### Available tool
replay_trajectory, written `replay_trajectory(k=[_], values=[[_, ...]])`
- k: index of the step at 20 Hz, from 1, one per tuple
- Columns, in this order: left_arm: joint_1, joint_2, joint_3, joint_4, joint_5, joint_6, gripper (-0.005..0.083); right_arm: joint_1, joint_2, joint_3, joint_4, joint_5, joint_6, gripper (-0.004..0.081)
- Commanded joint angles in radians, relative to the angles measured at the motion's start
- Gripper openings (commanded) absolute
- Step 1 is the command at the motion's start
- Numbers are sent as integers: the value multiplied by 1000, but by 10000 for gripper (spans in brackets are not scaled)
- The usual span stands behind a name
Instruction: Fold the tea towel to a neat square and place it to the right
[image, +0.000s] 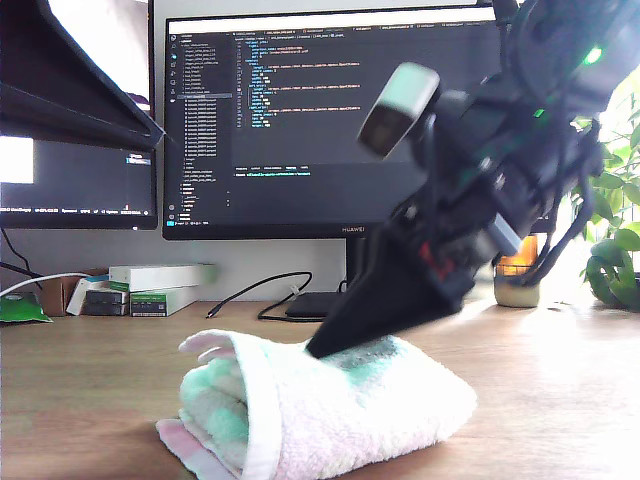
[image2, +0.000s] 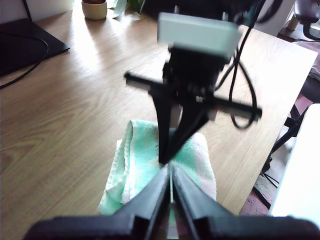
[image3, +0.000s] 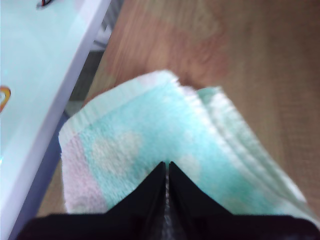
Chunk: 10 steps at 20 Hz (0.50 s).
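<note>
Right now our table (image: 560, 380) is wide and brown, and it fills the bottom of the exterior view. Behind it, in the upper middle of that view, stands a big monitor (image: 290, 120) full of small lines of text. A dark arm (image: 480, 170) comes down from the upper right of the exterior view, and it looks blurry.

On the table, at the bottom middle of the exterior view, lies the tea towel (image: 340, 410). It is folded into a soft, thick bundle, white and pale green, with a bit of pink at its lower edge.

In the first wrist view, my first gripper (image2: 171, 186) sits low at the near end of the towel. Its fingers (image2: 150, 197) are pressed together with only a thin line between them. We cannot tell if any cloth is caught there.

Facing it in that view is my second gripper (image2: 167, 157), tip down on the towel. In the second wrist view its fingers (image3: 186, 190) are closed tight too, right on the green cloth. We cannot tell if they pinch it.

A small pot (image: 517, 282) stands at the right of the exterior view.
</note>
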Motion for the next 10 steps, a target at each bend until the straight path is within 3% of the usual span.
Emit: replay_trajectory(k=[1, 3, 7, 10], values=[[-3, -7, -14, 8, -1, -6, -24, 26, 38, 6, 14, 26, -20, -12], [-3, -7, -14, 6, -1, -11, -24, 40, 71, 6, 24, 86, -19, -12], [-3, -7, -14, -4, -1, -35, -24, 52, 139, 6, -14, 283, 39, -12], [-3, -7, -14, -23, -1, -35, -24, 47, 149, 6, 4, 385, 204, -12]])
